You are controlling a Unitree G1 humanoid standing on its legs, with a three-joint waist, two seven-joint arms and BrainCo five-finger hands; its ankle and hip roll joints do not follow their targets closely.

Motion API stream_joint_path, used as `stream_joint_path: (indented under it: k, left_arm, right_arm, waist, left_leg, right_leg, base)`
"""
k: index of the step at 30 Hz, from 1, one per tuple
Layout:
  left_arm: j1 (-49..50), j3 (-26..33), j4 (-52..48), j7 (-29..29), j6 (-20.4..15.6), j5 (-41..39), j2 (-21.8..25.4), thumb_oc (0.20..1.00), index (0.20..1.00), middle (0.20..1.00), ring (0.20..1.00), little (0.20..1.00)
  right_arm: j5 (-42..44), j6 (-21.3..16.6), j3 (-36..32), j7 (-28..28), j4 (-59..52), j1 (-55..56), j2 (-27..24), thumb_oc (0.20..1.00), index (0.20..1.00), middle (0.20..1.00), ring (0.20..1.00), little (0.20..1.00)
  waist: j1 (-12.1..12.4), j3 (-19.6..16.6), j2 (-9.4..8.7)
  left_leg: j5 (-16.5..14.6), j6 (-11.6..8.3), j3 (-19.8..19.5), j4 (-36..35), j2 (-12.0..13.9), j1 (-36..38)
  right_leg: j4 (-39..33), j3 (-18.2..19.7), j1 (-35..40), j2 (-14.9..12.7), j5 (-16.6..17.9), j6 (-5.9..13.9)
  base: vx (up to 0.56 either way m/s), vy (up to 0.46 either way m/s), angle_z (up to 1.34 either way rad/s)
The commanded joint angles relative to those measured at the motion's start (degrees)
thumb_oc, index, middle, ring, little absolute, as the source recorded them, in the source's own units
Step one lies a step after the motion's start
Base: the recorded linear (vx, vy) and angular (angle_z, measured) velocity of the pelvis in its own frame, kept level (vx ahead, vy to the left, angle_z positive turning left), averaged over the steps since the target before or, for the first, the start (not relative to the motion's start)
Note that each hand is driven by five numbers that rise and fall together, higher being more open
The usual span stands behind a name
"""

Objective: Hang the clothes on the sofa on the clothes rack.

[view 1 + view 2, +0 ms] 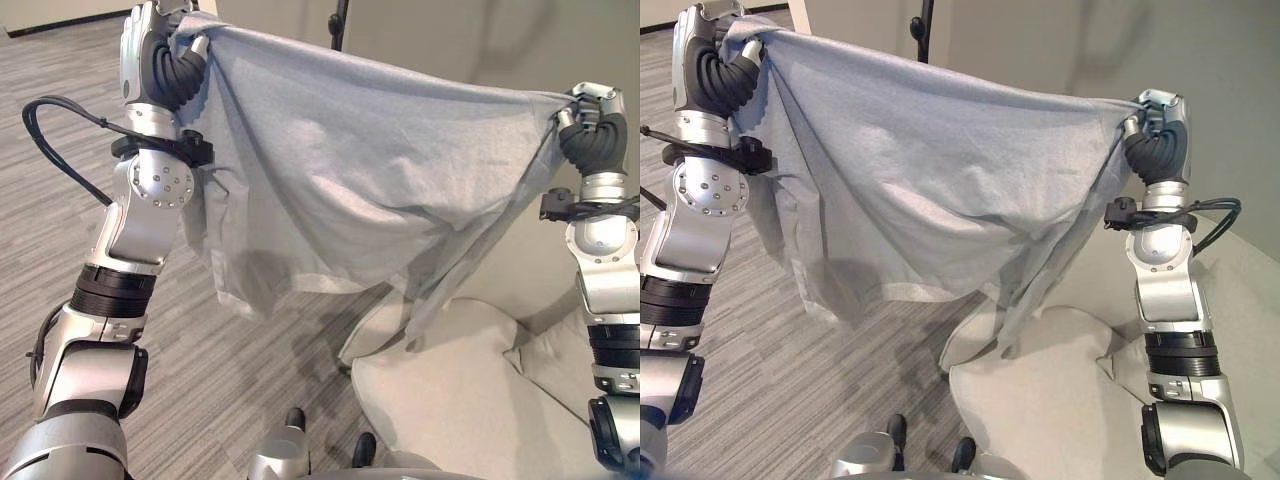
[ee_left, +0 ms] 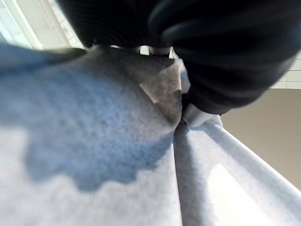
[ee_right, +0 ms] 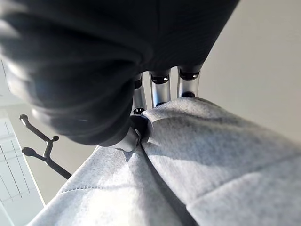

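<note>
The grey garment point(image 1: 340, 190) hangs spread in the air above the sofa point(image 1: 470, 400), its lowest fold just clear of the cushion. The left hand point(image 1: 165, 55) pinches one top corner and the right hand point(image 1: 1155, 135) has its fingers curled over the other, so the top edge sags between them. The clothes rack point(image 1: 922, 28) stands behind the garment. To hang it well, I judge both hands should keep their grip and carry the top edge level toward the rack's hooks point(image 3: 40, 143). Most of the rack is hidden behind the cloth, and its hooks are hard to place.
</note>
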Motion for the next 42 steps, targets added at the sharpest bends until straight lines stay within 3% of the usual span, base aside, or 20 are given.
stream_joint_path:
  k: [1, 2, 6, 8, 10, 14, 15, 18, 19, 21, 22, 23, 24, 30, 33, 34, 38, 42]
  left_arm:
    - [-3.7, -1.0, -0.5, 0.9, -1.3, 1.5, 0.4, 0.2, 0.2, 0.2, 0.2, 0.2]
    - [-3.5, 0.1, -0.8, 0.9, -1.2, 1.9, -0.5, 0.2, 0.2, 0.2, 0.2, 0.2]
    - [-2.4, 1.1, -1.3, 0.5, -1.2, 2.5, -1.0, 0.2, 0.2, 0.2, 0.2, 0.2]
    - [-1.0, 1.7, -2.1, 0.0, -1.4, 3.1, -0.9, 0.2, 0.2, 0.2, 0.2, 0.2]
    - [-0.3, 1.3, -2.8, -0.7, -1.8, 3.1, -1.0, 0.2, 0.2, 0.2, 0.2, 0.2]
    - [-1.8, -0.3, -1.7, -0.1, -2.1, 2.9, -0.8, 0.2, 0.2, 0.2, 0.2, 0.2]
    - [-2.5, -1.1, -1.3, 0.4, -2.2, 3.0, -1.0, 0.2, 0.2, 0.2, 0.2, 0.2]
    - [-2.6, -1.1, -1.5, 0.4, -2.2, 3.2, -1.1, 0.2, 0.2, 0.2, 0.2, 0.2]
    - [-2.7, -1.2, -2.1, 0.3, -2.2, 3.2, -1.7, 0.2, 0.2, 0.2, 0.2, 0.2]
    - [-2.3, -1.2, -2.0, 0.5, -2.6, 2.6, -2.0, 0.2, 0.2, 0.2, 0.2, 0.2]
    - [-2.3, -1.1, -2.0, 0.6, -2.7, 2.6, -2.0, 0.2, 0.2, 0.2, 0.2, 0.2]
    - [-2.0, -1.4, -1.7, 0.7, -2.7, 2.2, -1.6, 0.2, 0.2, 0.2, 0.2, 0.2]
    - [-0.5, -0.2, -1.6, 1.0, -1.6, 2.1, -0.5, 0.2, 0.2, 0.2, 0.2, 0.2]
    - [0.3, -0.2, -2.9, 0.0, -2.3, 2.3, -2.0, 0.2, 0.2, 0.2, 0.2, 0.2]
    - [0.7, -0.5, -3.2, -0.4, -2.2, 2.1, -2.6, 0.2, 0.2, 0.2, 0.2, 0.2]
    - [1.3, -0.4, -4.8, -1.1, -2.3, 2.0, -3.4, 0.2, 0.2, 0.2, 0.2, 0.2]
    - [1.8, -0.8, -6.0, -1.6, -2.2, 1.7, -3.6, 0.2, 0.2, 0.2, 0.2, 0.2]
    - [1.0, -1.8, -6.2, -1.9, -2.0, 1.3, -2.6, 0.2, 0.2, 0.2, 0.2, 0.2]
  right_arm:
    - [1.2, -1.6, -2.0, -2.7, 1.2, -3.2, -3.6, 0.2, 0.2, 0.2, 0.2, 0.2]
    - [1.5, -1.5, -3.4, -3.2, 0.9, -2.0, -2.6, 0.2, 0.2, 0.2, 0.2, 0.2]
    - [1.4, -1.2, -4.8, -2.9, -0.1, -0.3, -1.4, 0.2, 0.2, 0.2, 0.2, 0.2]
    - [1.4, -1.4, -4.8, -2.7, -0.3, -0.2, -0.4, 0.2, 0.2, 0.2, 0.2, 0.2]
    - [1.5, -1.3, -4.6, -2.5, -0.8, 0.3, 1.0, 0.2, 0.2, 0.2, 0.2, 0.2]
    - [0.9, -0.4, -4.6, -2.7, -2.6, 0.1, 1.4, 0.2, 0.2, 0.2, 0.2, 0.2]
    - [0.6, 0.1, -4.6, -3.0, -2.8, -0.4, 1.1, 0.2, 0.2, 0.2, 0.2, 0.2]
    - [0.5, 0.1, -4.5, -3.0, -3.2, -0.7, 0.9, 0.2, 0.2, 0.2, 0.2, 0.2]
    - [0.2, 0.1, -4.2, -2.7, -4.0, -0.3, 0.7, 0.2, 0.2, 0.2, 0.2, 0.2]
    - [0.2, -0.3, -4.1, -2.2, -4.9, 0.0, -0.8, 0.2, 0.2, 0.2, 0.2, 0.2]
    - [0.2, -0.3, -3.9, -2.2, -4.8, -0.2, -0.8, 0.2, 0.2, 0.2, 0.2, 0.2]
    - [0.5, -0.5, -3.1, -2.2, -4.7, -1.0, -1.4, 0.2, 0.2, 0.2, 0.2, 0.2]
    - [-0.1, -0.4, -2.6, -2.1, -3.6, -0.8, -2.8, 0.2, 0.2, 0.2, 0.2, 0.2]
    - [1.0, -1.2, -3.1, -2.1, -4.2, 0.0, -3.3, 0.2, 0.2, 0.2, 0.2, 0.2]
    - [1.2, -1.5, -3.6, -2.0, -4.3, 0.4, -3.8, 0.2, 0.2, 0.2, 0.2, 0.2]
    - [1.2, -1.5, -4.9, -1.7, -5.3, 1.2, -4.0, 0.2, 0.2, 0.2, 0.2, 0.2]
    - [1.2, -1.4, -5.6, -1.3, -5.9, 2.0, -2.8, 0.2, 0.2, 0.2, 0.2, 0.2]
    - [0.4, -1.1, -6.9, -1.5, -6.2, 2.6, -2.6, 0.2, 0.2, 0.2, 0.2, 0.2]
  waist:
    - [2.6, -4.0, 1.45]
    - [3.3, -3.4, 1.23]
    - [4.1, -4.6, 1.98]
    - [4.3, -6.6, 2.49]
    - [4.1, -8.6, 2.47]
    - [3.7, -9.1, 2.57]
    - [3.2, -8.2, 3.49]
    - [3.2, -7.2, 4.3]
    - [2.5, -5.8, 5.3]
    - [0.3, -4.8, 5.95]
    - [0.1, -4.9, 6.03]
    - [-0.3, -4.8, 5.75]
    - [-1.5, -5.2, 4.5]
    - [-1.9, -7.1, 3.59]
    - [-2.3, -7.9, 4.26]
    - [-2.5, -7.8, 4.46]
    - [-2.5, -7.0, 4.97]
    - [-0.9, -6.7, 3.64]
  left_leg:
    - [5.9, -5.51, 1.5, -5.6, 14.7, -0.4]
    - [5.5, -6.37, 0.0, -5.6, 17.7, -3.2]
    - [5.3, -7.09, -1.0, -5.6, 17.5, -3.3]
    - [5.2, -7.38, -2.3, -5.6, 16.3, -3.1]
    - [4.4, -7.92, -0.9, -5.6, 13.9, -2.1]
    - [2.1, -7.26, 0.7, -5.6, 9.5, 0.8]
    - [1.5, -6.95, 1.5, -5.6, 8.1, 2.5]
    - [1.4, -6.72, 1.8, -5.6, 7.6, 3.7]
    - [1.1, -6.42, 1.6, -5.6, 6.5, 4.6]
    - [0.9, -5.86, 0.6, -5.6, 3.9, 5.9]
    - [0.9, -5.91, 0.5, -5.6, 4.0, 5.8]
    - [0.7, -5.88, 0.7, -5.6, 3.3, 6.3]
    - [0.0, -5.59, -0.3, -5.6, 2.2, 6.2]
    - [0.1, -4.69, -0.9, -5.6, 2.8, 6.6]
    - [2.8, -4.67, -0.8, -5.6, 4.3, 8.1]
    - [5.2, -4.81, -0.2, -3.5, 5.4, 8.9]
    - [4.3, -4.46, -0.7, 0.0, 7.2, 7.8]
    - [3.6, -3.79, -1.8, -5.6, 10.0, 2.8]
  right_leg:
    - [-0.9, -1.1, -2.5, -0.8, -0.7, 1.86]
    - [-0.9, -0.8, -1.0, -1.8, 0.1, 1.56]
    - [-0.9, -0.3, -0.2, -2.4, 0.2, 0.94]
    - [-0.9, 0.7, -0.3, -4.4, 0.6, 0.72]
    - [-0.9, 1.2, 0.7, -8.1, 2.0, 0.03]
    - [0.3, 0.3, 1.8, -12.0, 3.3, -0.23]
    - [4.1, -0.7, 1.7, -13.6, 3.1, -0.24]
    - [6.6, -0.7, 1.4, -13.7, 2.7, -0.25]
    - [9.7, 0.6, -0.1, -10.9, 2.2, -0.01]
    - [9.0, 1.8, -4.4, -4.5, 1.4, 0.66]
    - [8.8, 1.7, -4.3, -4.4, 1.5, 0.63]
    - [7.4, 0.7, -5.6, -2.8, 1.3, 0.86]
    - [2.7, 1.1, -8.2, 0.9, 0.9, 0.19]
    - [-0.9, 1.7, -7.8, 1.2, 0.5, 0.56]
    - [-0.9, 0.9, -7.9, 1.8, 0.0, 0.68]
    - [-0.9, 0.0, -6.6, 1.6, 0.3, 0.87]
    - [-0.9, -0.1, -4.7, 1.1, 0.0, 0.82]
    - [-0.9, 2.0, -4.7, 0.5, -0.9, 0.67]
  base:
    - [0.11, 0.231, 0.17]
    - [0.1, 0.152, 0.15]
    - [0.13, 0.205, 0.03]
    - [0.22, 0.428, -0.11]
    - [0.25, 0.534, -0.15]
    - [0.22, 0.484, -0.13]
    - [0.13, 0.409, -0.31]
    - [0.07, 0.278, -0.26]
    - [0.07, 0.324, -0.25]
    - [0.09, 0.314, -0.19]
    - [0.06, 0.114, 0.07]
    - [0.12, 0.017, 0.34]
    - [0.12, 0.02, 0.36]
    - [0.11, -0.068, 0.39]
    - [0.12, -0.105, 0.29]
    - [0.13, -0.123, 0.15]
    - [0.06, -0.068, 0.23]
    - [0.06, 0.014, -0.05]
